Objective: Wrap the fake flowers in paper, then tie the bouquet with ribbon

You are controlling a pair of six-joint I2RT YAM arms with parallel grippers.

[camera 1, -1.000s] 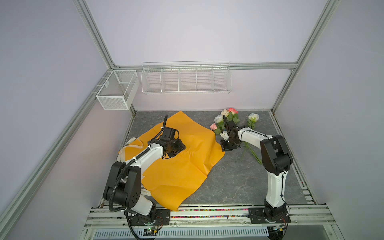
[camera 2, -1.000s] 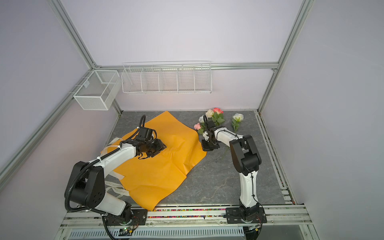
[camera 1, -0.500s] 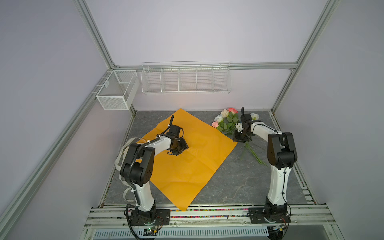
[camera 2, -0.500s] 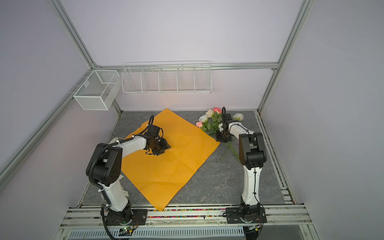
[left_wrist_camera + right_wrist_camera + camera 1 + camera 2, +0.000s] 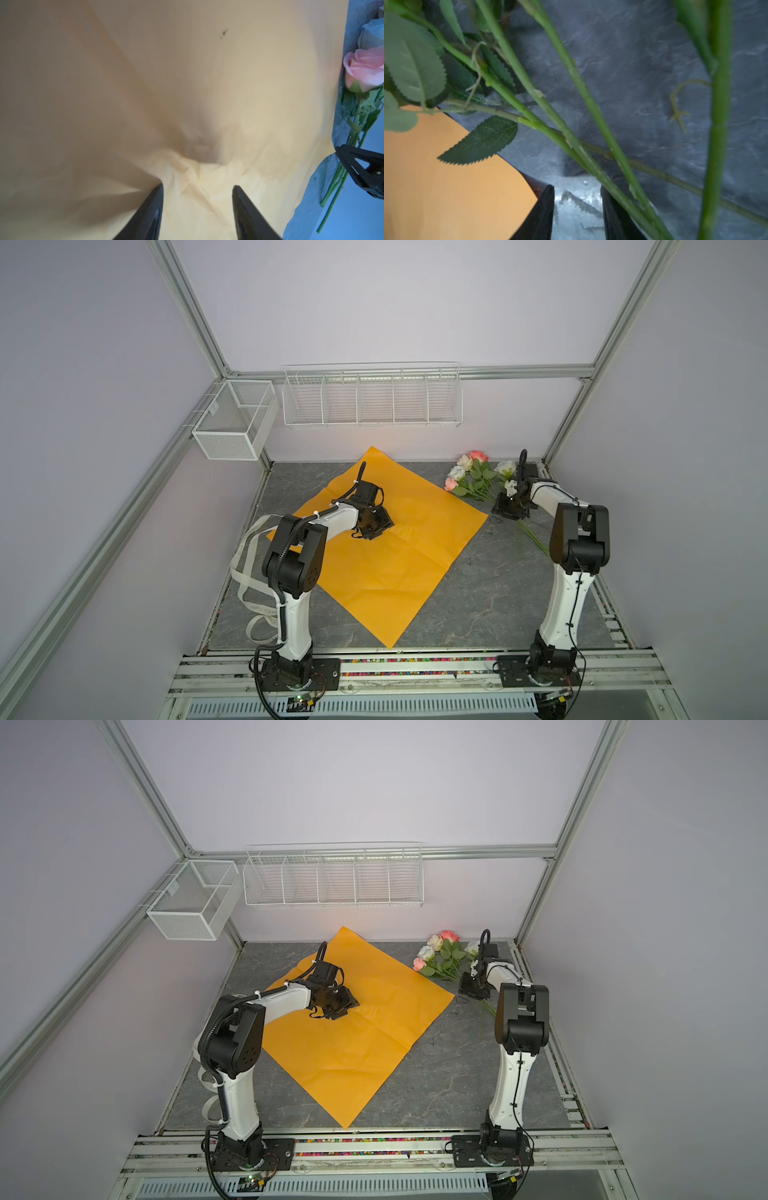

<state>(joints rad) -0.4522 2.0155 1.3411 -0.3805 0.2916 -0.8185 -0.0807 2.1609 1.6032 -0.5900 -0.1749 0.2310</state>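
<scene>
The fake flowers [image 5: 473, 481] lie on the table [image 5: 478, 605] just beside the orange paper [image 5: 395, 556]. The right jaws stand spread at their stems [image 5: 571, 135], which cross one jaw outside the gap. The left jaws, also spread, are over the paper.

Plenty of open room at the near right: the slate tabletop [image 5: 490, 597] lies bare between the orange paper sheet [image 5: 399, 568] and the right arm's column. The sheet lies flat across the middle, low enough to pass over, but the left gripper [image 5: 198, 186] is down on its centre, jaws apart, with a small pucker of paper just ahead. The far right corner is crowded. The fake flowers [image 5: 473, 479] sprawl there, their stems [image 5: 571, 135] crossing just above the slate. The right gripper [image 5: 577, 187] is among them, jaws parted over bare slate, one stem alongside a finger. A loose ribbon [image 5: 261, 609] clutters the left edge. The wire shelf [image 5: 372, 400] and mesh basket [image 5: 235, 423] hang well above the table.
</scene>
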